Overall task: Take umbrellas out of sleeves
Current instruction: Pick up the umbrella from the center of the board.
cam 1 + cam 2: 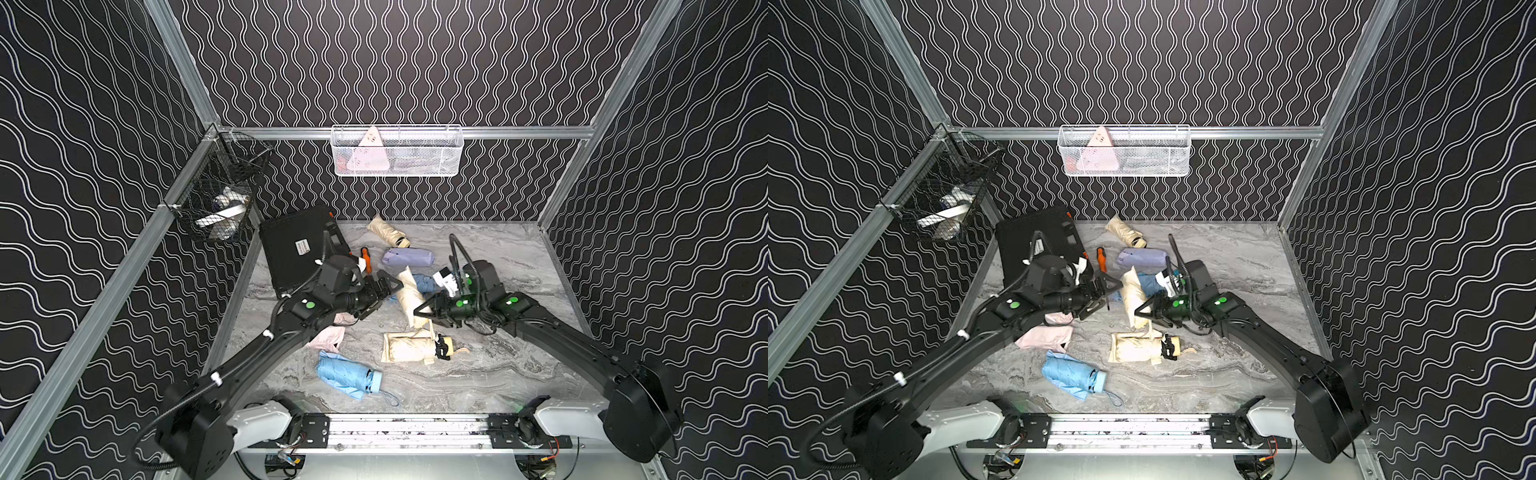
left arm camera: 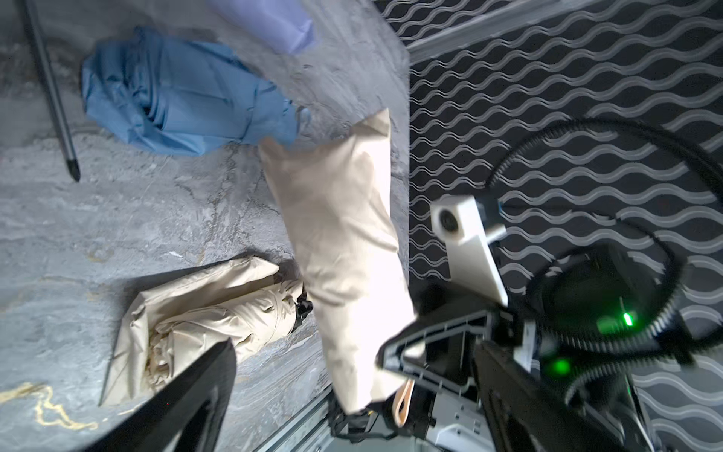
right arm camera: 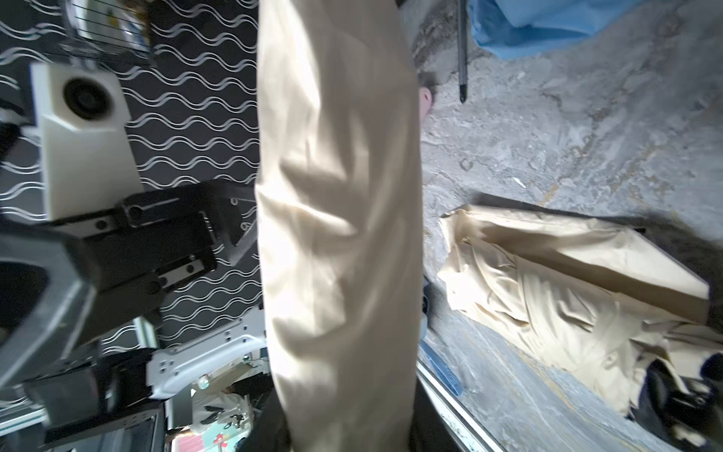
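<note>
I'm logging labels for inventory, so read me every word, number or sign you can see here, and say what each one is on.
No text can be read in any view.
Sticker on the black case: printed lines, too small to read.
Pink triangular item in the white basket: dark marks, too small to read.
Cream sleeve: no print visible.

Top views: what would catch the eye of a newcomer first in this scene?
The bulging cream sleeve, held up at the centre by the right claw, stands out most, with the left claw open just beside it. Near the front edge lies a crumpled light blue umbrella, bright against the grey marbled table.
</note>
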Controlling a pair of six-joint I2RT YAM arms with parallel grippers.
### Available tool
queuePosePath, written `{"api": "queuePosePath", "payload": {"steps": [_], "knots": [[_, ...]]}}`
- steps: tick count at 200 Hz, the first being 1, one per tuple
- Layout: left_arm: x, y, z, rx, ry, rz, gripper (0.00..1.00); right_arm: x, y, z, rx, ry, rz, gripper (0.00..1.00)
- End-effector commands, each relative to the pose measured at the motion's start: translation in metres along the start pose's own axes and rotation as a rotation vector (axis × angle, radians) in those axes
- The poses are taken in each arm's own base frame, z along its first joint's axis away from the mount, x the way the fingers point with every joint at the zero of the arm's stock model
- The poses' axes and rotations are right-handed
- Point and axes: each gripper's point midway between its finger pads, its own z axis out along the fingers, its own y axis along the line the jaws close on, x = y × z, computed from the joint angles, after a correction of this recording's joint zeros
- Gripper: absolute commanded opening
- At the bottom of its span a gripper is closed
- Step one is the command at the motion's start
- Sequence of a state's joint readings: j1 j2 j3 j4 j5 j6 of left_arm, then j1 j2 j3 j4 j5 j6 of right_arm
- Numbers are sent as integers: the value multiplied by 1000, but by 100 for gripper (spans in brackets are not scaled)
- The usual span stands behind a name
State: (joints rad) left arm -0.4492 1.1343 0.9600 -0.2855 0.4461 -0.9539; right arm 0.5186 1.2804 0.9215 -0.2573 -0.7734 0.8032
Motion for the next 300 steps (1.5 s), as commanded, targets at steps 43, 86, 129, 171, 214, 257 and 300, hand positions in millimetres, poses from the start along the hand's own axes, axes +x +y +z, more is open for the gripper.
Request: {"api": "queuePosePath", "payload": {"steps": [43,86,129,171,214,257,300], "knots": [[8,-28,-37,364,157,205,99,36,67,-28,-272,239,-63,18],[2,-55,-44,524,174,211,99,53,80,-32,-319,315,-55,18],[5,-51,-39,520,211,203,98,62,84,-27,-323,364,-74,18],[8,-43,-34,486,234,206,95,63,93,-21,-346,390,-88,17],[4,-52,-35,528,241,204,75,66,84,-17,-327,407,-80,18],[2,-44,-26,518,252,154,20,62,77,-14,-296,376,-79,46],[-12,-39,-16,495,225,73,12,24,34,-39,32,100,-72,78]]}}
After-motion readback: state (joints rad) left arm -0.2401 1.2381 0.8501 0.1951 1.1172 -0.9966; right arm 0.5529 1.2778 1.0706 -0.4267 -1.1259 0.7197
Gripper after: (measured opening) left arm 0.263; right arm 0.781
